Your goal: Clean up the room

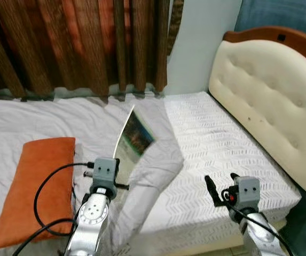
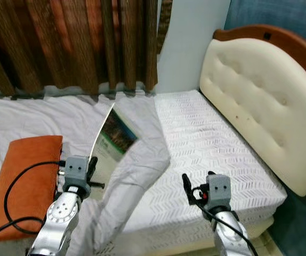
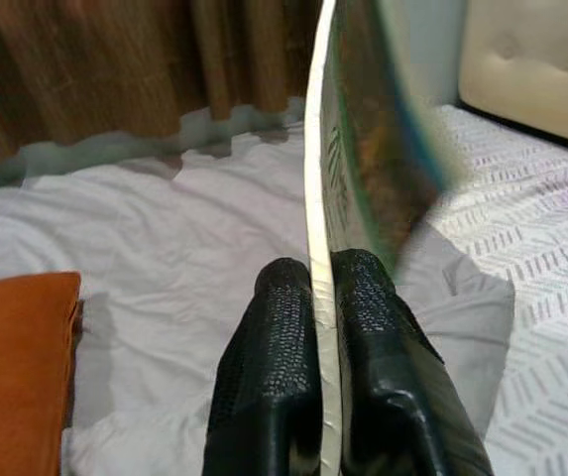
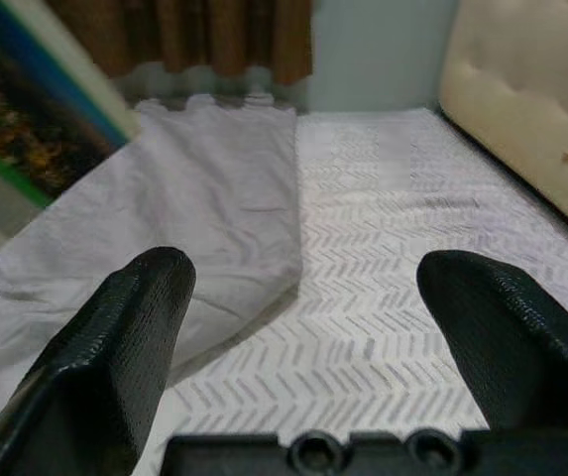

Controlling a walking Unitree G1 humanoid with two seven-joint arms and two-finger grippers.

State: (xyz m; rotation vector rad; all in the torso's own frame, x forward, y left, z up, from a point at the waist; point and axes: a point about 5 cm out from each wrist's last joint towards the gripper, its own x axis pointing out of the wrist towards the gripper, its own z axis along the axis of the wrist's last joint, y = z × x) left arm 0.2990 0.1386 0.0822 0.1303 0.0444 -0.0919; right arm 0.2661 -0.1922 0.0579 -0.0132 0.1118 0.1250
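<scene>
One book [image 1: 133,140], pinched in L hand [image 3: 323,288]

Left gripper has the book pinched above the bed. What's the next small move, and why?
Probably carry the book clear of the bed toward wherever it belongs. The left gripper is shut on its lower edge and it stands upright above the grey sheet, touching nothing else. The right gripper is open over the mattress, free to steady it.

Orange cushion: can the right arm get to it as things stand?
Probably not directly. The orange cushion lies at the robot's far left, beyond the left tool, which is shut on the magazine. The open right tool hovers over the bare mattress.
</scene>
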